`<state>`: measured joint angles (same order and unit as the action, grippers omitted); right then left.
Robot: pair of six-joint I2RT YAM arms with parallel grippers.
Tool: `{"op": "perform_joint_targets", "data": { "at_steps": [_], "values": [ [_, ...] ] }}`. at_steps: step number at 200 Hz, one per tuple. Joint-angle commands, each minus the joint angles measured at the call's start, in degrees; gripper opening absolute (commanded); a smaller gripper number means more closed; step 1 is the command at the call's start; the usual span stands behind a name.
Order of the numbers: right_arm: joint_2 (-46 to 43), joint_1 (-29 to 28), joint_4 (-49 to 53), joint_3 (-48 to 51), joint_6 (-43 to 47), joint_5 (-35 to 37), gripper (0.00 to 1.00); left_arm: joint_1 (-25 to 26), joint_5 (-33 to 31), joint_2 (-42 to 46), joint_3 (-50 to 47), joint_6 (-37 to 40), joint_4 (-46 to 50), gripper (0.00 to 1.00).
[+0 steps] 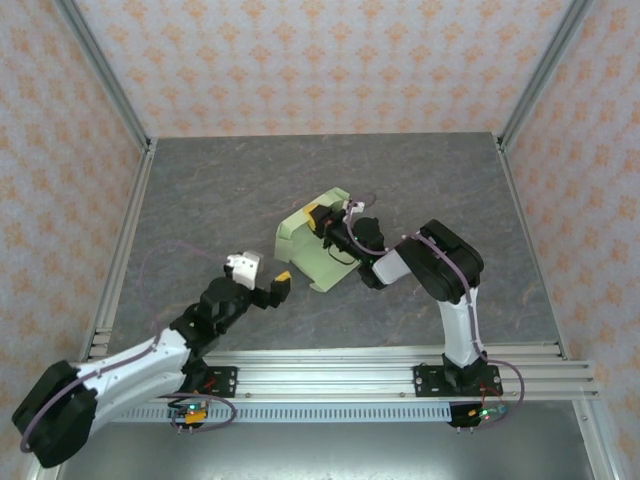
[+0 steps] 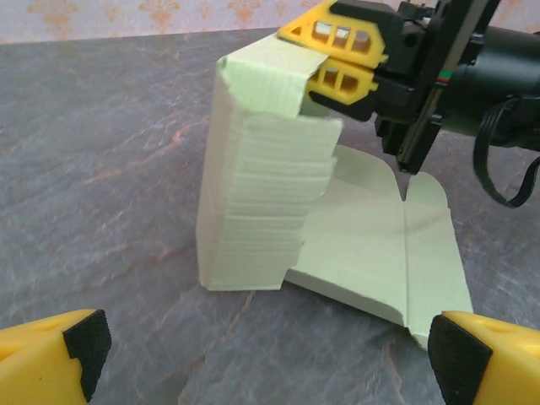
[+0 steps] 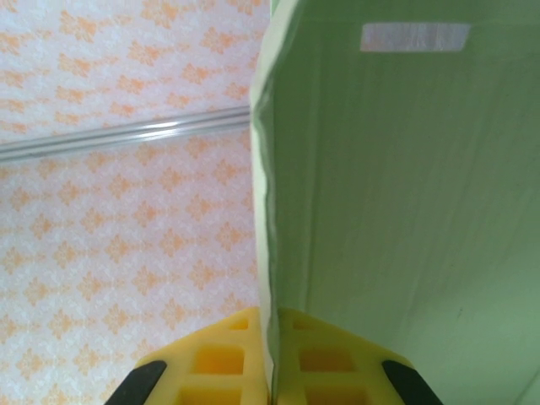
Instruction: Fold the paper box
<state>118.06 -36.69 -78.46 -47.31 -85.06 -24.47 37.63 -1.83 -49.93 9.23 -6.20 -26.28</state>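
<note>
- The paper box point(image 1: 298, 243), half formed, sits near the middle of the grey table point(image 1: 200, 200), just ahead of both arms.
- The right gripper point(image 2: 310, 61) is clamped on a folded-over flap at the top of the card. In its own wrist view the yellow fingers point(image 3: 224, 363) meet on the thin edge of the sheet point(image 3: 396, 211).
- One panel stands upright on its lower edge. The rest of the sheet lies flat on the table behind it, towards the right arm.
- The left gripper point(image 1: 265, 272) hangs low and free with its jaws spread wide and nothing between them.
- From the left wrist, the upright panel stands straight ahead between the two pads point(image 2: 84, 342), near but apart. Its long side runs up and down.
- The right arm has the card in hand, and the left is the free one to press or tuck next.
- No closed box exists yet, and nothing can be seen lying inside the fold.
</note>
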Motion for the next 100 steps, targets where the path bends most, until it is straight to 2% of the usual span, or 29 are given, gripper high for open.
{"op": "perform_joint_targets", "data": {
  "at_steps": [1, 25, 44, 75, 89, 100],
  "values": [
    [1.0, 2.2, -1.1, -1.5, 0.0, -0.4, 0.07, -0.8, 2.5, -9.9, 5.5, 5.2, -7.6, 1.00],
    [0.2, 4.2, 0.9, -1.1, 0.8, -2.0, 0.07, -0.8, 4.2, -19.1, 10.9, 8.6, -10.5, 0.99],
    [0.2, 6.0, 1.5, -0.3, 0.7, -3.6, 0.07, -1.4, 4.6, -20.9, 13.5, 12.1, -10.9, 1.00],
    [0.5, 9.0, 1.5, -0.2, -0.3, -7.1, 0.07, -6.5, 11.7, -22.4, 15.6, 14.2, -10.6, 1.00],
    [0.2, 9.7, 1.9, -0.3, -0.4, -8.1, 0.07, -8.4, 15.0, -24.5, 18.0, 16.7, -5.8, 1.00],
    [0.1, 9.8, 2.4, -0.6, -0.3, -8.8, 0.07, -8.7, 15.1, -26.6, 19.4, 19.1, -3.7, 1.00]
  ]
}}
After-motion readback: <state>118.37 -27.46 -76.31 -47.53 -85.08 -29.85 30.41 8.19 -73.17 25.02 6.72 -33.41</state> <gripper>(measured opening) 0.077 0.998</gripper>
